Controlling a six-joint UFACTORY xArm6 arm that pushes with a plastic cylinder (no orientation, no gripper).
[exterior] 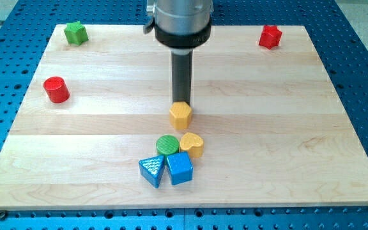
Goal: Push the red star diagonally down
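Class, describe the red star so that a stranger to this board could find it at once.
Start at the wooden board and go to its corner at the view's top right. The red star sits alone there; the red cylinder is round and lies at the left.

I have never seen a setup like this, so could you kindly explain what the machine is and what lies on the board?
There is one picture, from a single camera looking down on a wooden board that rests on a blue perforated table. The grey and black cylinder at the view's top is the end of a robot arm. It has no gripper, only a dark rod that pushes blocks; nothing is held. My tip sits right at the top edge of a yellow hexagon, mid-board. Below that is a cluster: a green cylinder, a yellow heart, a blue triangle and a blue cube. A red cylinder lies at the view's left, a green star top left, and the red star top right, far from my tip.
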